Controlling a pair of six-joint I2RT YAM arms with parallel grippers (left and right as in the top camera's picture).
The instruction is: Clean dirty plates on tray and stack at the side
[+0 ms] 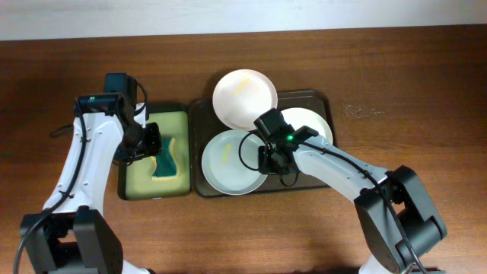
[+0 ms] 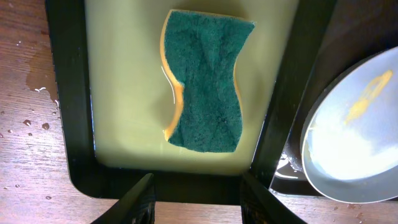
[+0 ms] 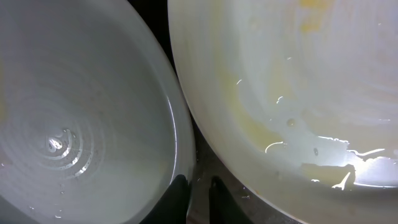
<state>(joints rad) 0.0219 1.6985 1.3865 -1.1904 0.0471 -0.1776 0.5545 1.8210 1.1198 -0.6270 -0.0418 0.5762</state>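
The dark brown tray (image 1: 323, 99) holds three white plates. One plate (image 1: 243, 95) at the back overhangs the tray's rim, one (image 1: 312, 120) lies at the right, and one (image 1: 224, 164) with a yellow smear lies front left. My right gripper (image 1: 271, 158) (image 3: 198, 199) is closing on the front-left plate's (image 3: 81, 124) rim, one finger inside and one outside. The smeared right plate (image 3: 298, 93) lies just beside it. My left gripper (image 1: 150, 143) (image 2: 198, 202) is open and empty above the small tray. The front-left plate also shows in the left wrist view (image 2: 354, 137).
A smaller dark tray (image 1: 122, 179) (image 2: 68, 124) with a pale yellow-green inside stands left of the brown tray. A green and yellow sponge (image 1: 165, 158) (image 2: 205, 81) lies in it. Water drops lie on the wood (image 2: 31, 121) beside it.
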